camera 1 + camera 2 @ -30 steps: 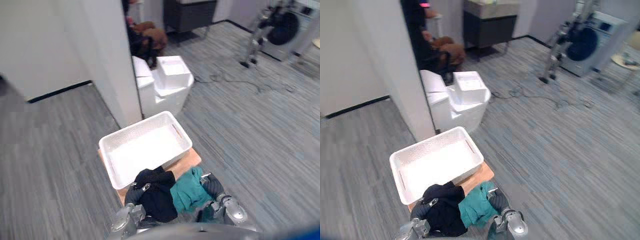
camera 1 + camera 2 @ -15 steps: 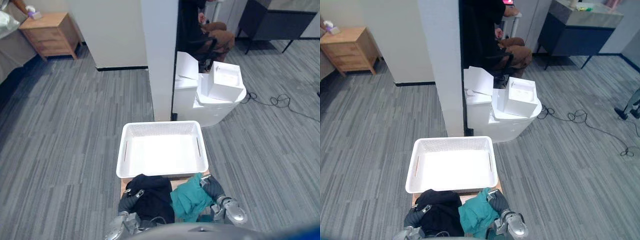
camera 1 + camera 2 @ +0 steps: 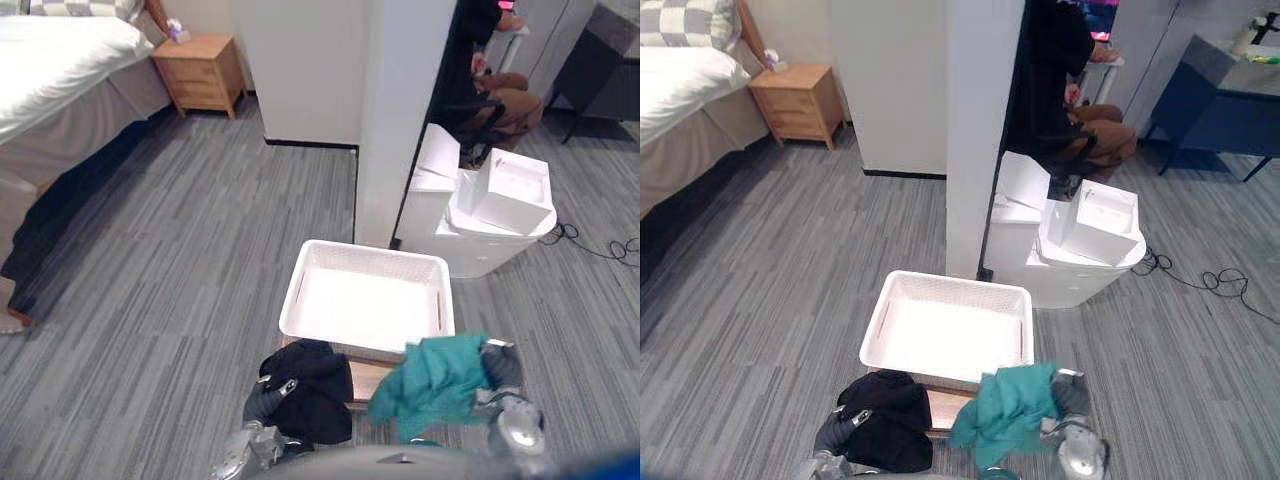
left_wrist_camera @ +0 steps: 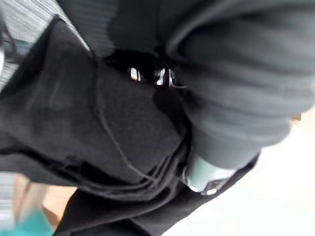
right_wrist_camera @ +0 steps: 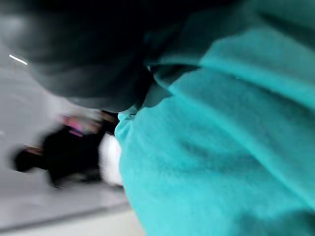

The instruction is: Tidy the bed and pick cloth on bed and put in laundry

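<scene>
At lower left, a crumpled black cloth [image 3: 318,392] drapes the left robot hand [image 3: 263,399] — its grip is buried, so I cannot tell; ahead sits a white perforated plastic basket [image 3: 372,250] on a low wooden surface [image 3: 366,378]; rightward, a teal cloth [image 3: 435,382] hangs off the right robot hand [image 3: 500,365], likewise unreadable. This looks like the delivery step — next, lift both over the rim and release.

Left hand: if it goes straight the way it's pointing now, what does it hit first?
Likely the near wall of the white basket. The left hand, shut on the black cloth, points toward it, though depth is unclear.
</scene>
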You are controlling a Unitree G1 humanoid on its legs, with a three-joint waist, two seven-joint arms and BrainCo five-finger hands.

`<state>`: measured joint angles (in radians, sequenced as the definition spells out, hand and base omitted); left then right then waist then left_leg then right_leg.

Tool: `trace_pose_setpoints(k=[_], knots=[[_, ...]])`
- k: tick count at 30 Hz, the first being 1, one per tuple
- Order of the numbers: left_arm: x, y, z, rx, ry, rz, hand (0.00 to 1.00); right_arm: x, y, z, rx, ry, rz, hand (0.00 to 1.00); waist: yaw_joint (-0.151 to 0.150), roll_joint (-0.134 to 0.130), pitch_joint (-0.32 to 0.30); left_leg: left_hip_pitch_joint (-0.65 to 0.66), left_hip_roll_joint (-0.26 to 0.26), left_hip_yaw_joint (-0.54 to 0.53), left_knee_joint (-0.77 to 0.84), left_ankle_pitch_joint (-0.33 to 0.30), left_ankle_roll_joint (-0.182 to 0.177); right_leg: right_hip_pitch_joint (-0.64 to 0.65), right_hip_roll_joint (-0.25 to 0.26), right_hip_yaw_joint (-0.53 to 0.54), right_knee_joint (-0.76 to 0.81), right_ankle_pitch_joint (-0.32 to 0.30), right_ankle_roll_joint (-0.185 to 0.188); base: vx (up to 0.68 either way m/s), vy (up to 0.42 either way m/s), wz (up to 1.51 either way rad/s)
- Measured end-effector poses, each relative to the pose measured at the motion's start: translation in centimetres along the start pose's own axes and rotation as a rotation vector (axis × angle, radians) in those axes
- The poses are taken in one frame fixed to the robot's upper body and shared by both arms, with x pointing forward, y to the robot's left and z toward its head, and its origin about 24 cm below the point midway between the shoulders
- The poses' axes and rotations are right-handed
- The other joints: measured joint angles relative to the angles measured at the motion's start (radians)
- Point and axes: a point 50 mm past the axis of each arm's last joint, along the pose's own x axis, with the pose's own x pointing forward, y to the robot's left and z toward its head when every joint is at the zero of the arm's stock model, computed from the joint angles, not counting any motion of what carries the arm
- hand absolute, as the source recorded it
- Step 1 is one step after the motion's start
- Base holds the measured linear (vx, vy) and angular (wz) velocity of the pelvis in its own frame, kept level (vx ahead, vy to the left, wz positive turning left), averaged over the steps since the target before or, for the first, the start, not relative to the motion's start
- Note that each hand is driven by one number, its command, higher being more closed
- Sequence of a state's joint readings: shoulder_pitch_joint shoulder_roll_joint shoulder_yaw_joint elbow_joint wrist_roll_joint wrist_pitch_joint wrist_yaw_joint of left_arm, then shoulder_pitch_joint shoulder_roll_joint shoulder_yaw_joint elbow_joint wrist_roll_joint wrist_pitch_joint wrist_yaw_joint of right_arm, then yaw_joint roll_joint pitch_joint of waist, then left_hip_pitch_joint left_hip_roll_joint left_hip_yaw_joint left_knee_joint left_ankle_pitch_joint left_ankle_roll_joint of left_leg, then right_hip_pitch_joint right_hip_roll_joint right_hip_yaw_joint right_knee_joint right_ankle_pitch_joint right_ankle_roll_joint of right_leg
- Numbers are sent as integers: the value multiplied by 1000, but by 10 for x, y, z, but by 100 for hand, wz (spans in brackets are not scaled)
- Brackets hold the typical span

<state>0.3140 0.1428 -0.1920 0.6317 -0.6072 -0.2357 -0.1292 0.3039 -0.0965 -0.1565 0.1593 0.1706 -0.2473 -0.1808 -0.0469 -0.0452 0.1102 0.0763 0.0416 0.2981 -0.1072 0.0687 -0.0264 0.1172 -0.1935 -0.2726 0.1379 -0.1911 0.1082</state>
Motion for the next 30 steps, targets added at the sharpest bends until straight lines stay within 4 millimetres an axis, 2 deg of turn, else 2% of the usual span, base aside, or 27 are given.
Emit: trace_pose_setpoints(k=[1, 3, 5, 6, 9, 11, 23, 28, 30], knots=[[0, 0, 0, -1, 2, -2, 100, 1, -1, 5, 1, -19, -1, 100, 0, 0, 0, -1, 1, 0, 0, -1, -1, 0, 1, 1, 0, 0, 0, -87, 0, 3], [-2, 1, -3, -5, 20, -10, 100, 8, -9, 37, -4, -148, 5, 100, -2, 2, -5, -8, 2, 0, 0, -3, -2, -3, 3, 1, -5, 6, 4, -40, 13, 3], [-3, 2, -4, -6, 22, -11, 100, 13, -10, 52, -17, -203, 31, 100, -2, 1, -8, -11, 1, 1, 0, -3, -1, -1, 4, 1, -16, 13, 6, 6, 18, -1], [-3, 3, -4, -3, 22, -13, 100, 20, -7, 63, -28, -244, 71, 100, -3, 0, -10, -15, -1, 1, 0, -3, -1, -1, 3, 1, -24, 23, 2, 23, 41, -1], [-5, 4, -5, 6, 29, -24, 100, 27, 1, 80, -44, -293, 146, 100, -2, 0, -23, -26, -8, -5, 0, 0, 4, -2, 0, -3, -35, 43, 7, 57, 35, 5], [-5, 6, -4, 23, 30, -32, 100, 38, 21, 96, -58, -333, 263, 100, 3, -6, -27, -29, -13, -12, 0, 3, 7, -2, -2, -4, -36, 45, 5, 105, 34, 7], [1, 2, -1, 44, 29, -57, 100, 56, 96, 140, -113, -421, 550, 100, 10, 2, -31, -41, -1, -90, -1, 28, -7, 27, 18, -60, -43, 38, -14, 12, -13, 18], [3, -2, 0, 33, 23, -63, 100, 60, 111, 139, -134, -380, 593, 100, 16, 10, -35, -43, 2, -98, -1, 31, -5, 32, 22, -72, -49, 37, -16, -55, -5, 8], [4, -2, -1, 40, 26, -62, 100, 58, 117, 134, -141, -352, 617, 100, 31, 11, -36, -43, 1, -99, -1, 33, -3, 32, 22, -73, -49, 38, -14, 0, 0, 0]])
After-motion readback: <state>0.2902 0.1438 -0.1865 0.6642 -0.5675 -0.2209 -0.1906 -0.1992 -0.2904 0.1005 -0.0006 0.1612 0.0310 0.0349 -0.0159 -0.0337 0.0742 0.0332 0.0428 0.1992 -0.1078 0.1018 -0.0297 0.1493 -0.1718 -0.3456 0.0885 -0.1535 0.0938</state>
